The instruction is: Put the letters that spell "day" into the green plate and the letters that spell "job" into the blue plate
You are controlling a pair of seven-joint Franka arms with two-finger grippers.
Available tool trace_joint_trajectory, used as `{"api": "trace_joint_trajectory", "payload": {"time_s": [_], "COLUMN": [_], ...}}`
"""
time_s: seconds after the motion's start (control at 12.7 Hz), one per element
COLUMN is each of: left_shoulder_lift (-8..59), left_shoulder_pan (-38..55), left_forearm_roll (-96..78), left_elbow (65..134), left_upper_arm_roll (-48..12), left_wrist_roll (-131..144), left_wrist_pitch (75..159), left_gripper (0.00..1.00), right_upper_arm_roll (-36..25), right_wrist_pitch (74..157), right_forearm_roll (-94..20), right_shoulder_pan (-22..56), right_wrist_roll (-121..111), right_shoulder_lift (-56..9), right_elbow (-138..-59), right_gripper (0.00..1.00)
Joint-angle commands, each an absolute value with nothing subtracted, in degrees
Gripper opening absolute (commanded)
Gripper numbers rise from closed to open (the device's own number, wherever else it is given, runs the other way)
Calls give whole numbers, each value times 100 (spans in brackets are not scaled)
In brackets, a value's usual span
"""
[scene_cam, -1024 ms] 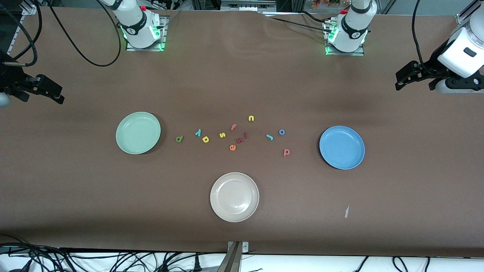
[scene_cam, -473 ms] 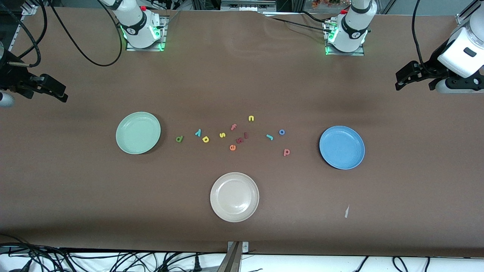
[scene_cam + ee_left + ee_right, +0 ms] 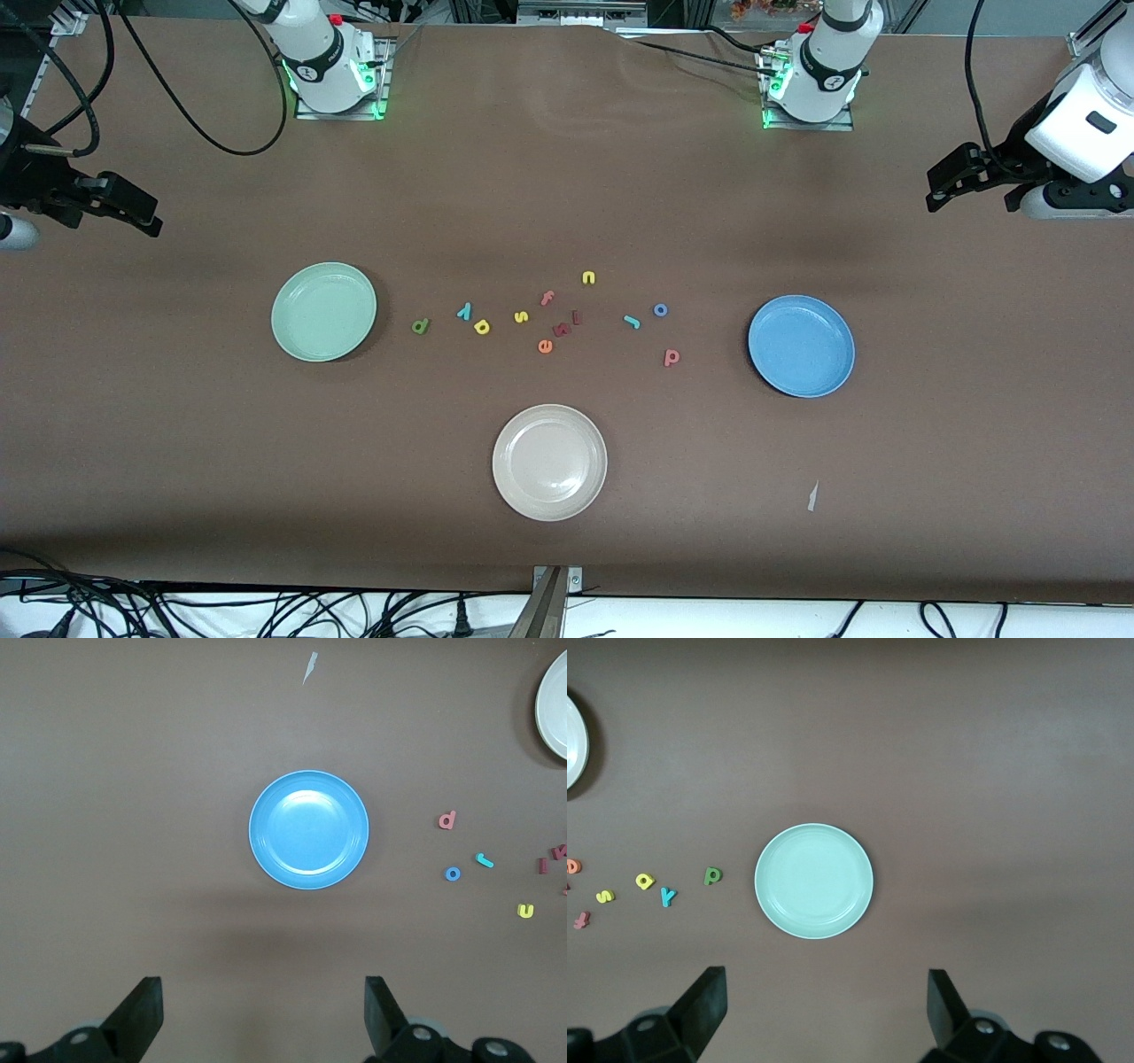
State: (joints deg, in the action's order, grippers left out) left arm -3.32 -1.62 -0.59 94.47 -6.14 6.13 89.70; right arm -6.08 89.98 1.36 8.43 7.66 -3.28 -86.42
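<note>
The empty green plate point(image 3: 323, 311) point(image 3: 813, 881) lies toward the right arm's end of the table. Beside it lie the dark green "d" point(image 3: 421, 326) point(image 3: 712, 875), cyan "y" point(image 3: 463, 310) point(image 3: 668, 896) and yellow "a" point(image 3: 482, 327) point(image 3: 645, 881). The empty blue plate point(image 3: 801, 346) point(image 3: 308, 829) lies toward the left arm's end, with teal "j" point(image 3: 632, 321) point(image 3: 483, 859), blue "o" point(image 3: 660, 309) point(image 3: 453, 873) and red-pink "b" point(image 3: 671, 357) point(image 3: 446, 820) beside it. My right gripper point(image 3: 146, 221) point(image 3: 824, 1005) and left gripper point(image 3: 941, 188) point(image 3: 263, 1010) hang open and empty over bare table at their own ends.
A beige-white plate point(image 3: 549, 462) lies nearer the front camera than the letters. Other letters lie mid-table: yellow "s" point(image 3: 521, 316), pink "f" point(image 3: 547, 298), yellow "n" point(image 3: 588, 277), orange "e" point(image 3: 545, 346) and two dark red ones point(image 3: 562, 330). A paper scrap point(image 3: 812, 496) lies near the front edge.
My right gripper has shifted slightly toward the table's middle. The left arm, the plates and the letters have not moved.
</note>
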Motion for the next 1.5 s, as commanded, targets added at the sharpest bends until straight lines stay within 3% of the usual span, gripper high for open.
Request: {"api": "trace_joint_trajectory", "payload": {"time_s": [0.0,1.42], "left_shoulder_lift": [-272,-272], "left_shoulder_pan": [-202,-211], "left_forearm_roll": [-105,-105], "left_elbow": [9290,9290], "left_upper_arm_roll": [-633,-633], "left_wrist_roll": [571,571], "left_wrist_pitch": [8851,8851], "left_gripper": [100,100], "right_upper_arm_roll": [-537,-439], "right_wrist_pitch": [8859,8772], "right_forearm_roll": [175,211], "right_shoulder_pan": [870,940], "right_wrist_roll": [879,879], "right_shoulder_lift": [-325,-316], "right_elbow": [-8517,-8517], "right_gripper": [100,100]}}
